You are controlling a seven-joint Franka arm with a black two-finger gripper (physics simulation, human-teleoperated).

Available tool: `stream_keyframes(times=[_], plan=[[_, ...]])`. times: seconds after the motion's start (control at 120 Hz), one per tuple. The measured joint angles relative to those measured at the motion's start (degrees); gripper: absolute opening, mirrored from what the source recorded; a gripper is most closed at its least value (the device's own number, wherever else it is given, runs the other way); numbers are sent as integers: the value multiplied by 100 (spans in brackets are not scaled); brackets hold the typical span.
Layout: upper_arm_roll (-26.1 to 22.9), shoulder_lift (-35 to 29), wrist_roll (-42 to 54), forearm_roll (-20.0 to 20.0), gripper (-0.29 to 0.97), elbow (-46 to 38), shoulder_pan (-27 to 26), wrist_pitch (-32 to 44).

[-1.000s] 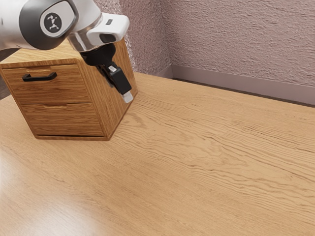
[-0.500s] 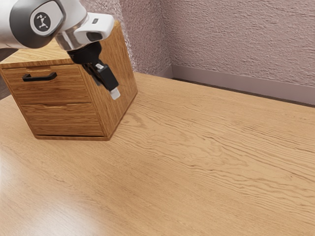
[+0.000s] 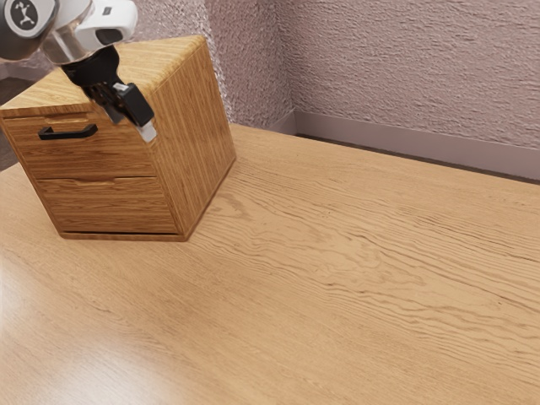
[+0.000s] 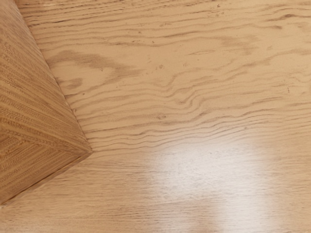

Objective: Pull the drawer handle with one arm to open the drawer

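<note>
- Pincer is hanging in front of the top drawer's upper corner, the one on the exterior view's right. It's side-on to the camera, so I honestly can't tell if it's wide or narrow. Nothing's in it as far as I can see.
- What changed: a second ago it was lower, over by the cabinet's side face. Since then it has swung up and toward the exterior view's left, round the front edge. I'd call that the approach, not the grab.
- Handle, the black bar on that top drawer, sits toward the exterior view's left of the pincer, near it but clearly apart.
- Top drawer's front looks flush with the frame, same as before, so no opening yet.
- Lower drawer has no handle I can make out.
- Wrist view has the cabinet's corner and the wooden table under the hand.
- Further right it's the table.
- Writing: none readable, just a small white emblem on the arm's round grey cap.
</note>
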Motion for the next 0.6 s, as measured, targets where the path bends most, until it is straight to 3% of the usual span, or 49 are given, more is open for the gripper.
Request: stream_keyframes(times=[0.133, 0.375, 0.467, 0.55, 0.6], plan=[[-12, -184, 61, 22, 68, 969, -489, -518], [-8, -206, 658, 45, 68, 961, -1133, -954], [181, -8, 1134, 33, 67, 858, -1102, -890], [800, 177, 1639, -149, 67, 690, -672, -714], [1519, 477, 2009, -473, 67, 634, -369, -602]])
